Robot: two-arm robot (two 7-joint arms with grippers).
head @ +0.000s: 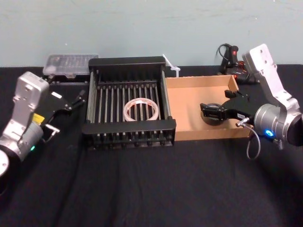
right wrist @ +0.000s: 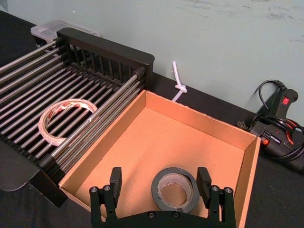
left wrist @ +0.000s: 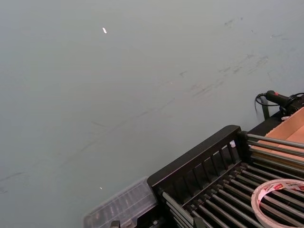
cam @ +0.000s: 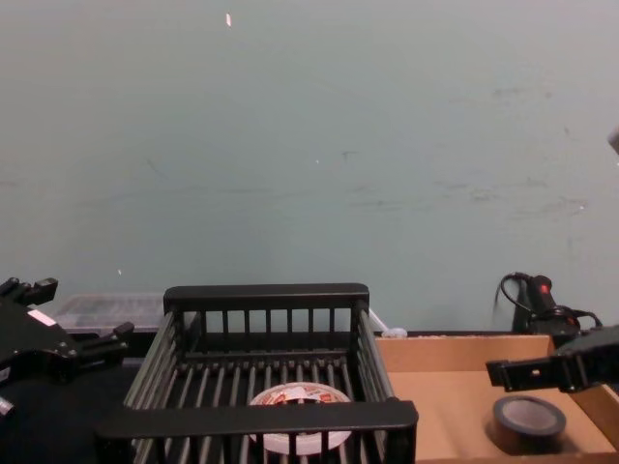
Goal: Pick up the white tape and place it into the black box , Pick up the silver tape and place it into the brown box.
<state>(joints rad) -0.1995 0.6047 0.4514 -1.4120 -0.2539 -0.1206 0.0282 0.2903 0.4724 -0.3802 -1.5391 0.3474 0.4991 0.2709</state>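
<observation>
The right gripper (right wrist: 162,183) stands with its jaws spread wide, and the silver tape (right wrist: 174,189) lies flat between the two fingers (right wrist: 115,179) with a gap only on the left side as far as the right wrist view shows. The roll rests on the floor of the brown box (right wrist: 199,119), near its front wall. Just beside that tray sits the black box (head: 129,128), and the white tape (head: 140,109) lies flat on its bars. The left gripper (head: 75,100) hangs off to the crate's left over the black table (head: 151,189), its jaws apart and holding nothing.
</observation>
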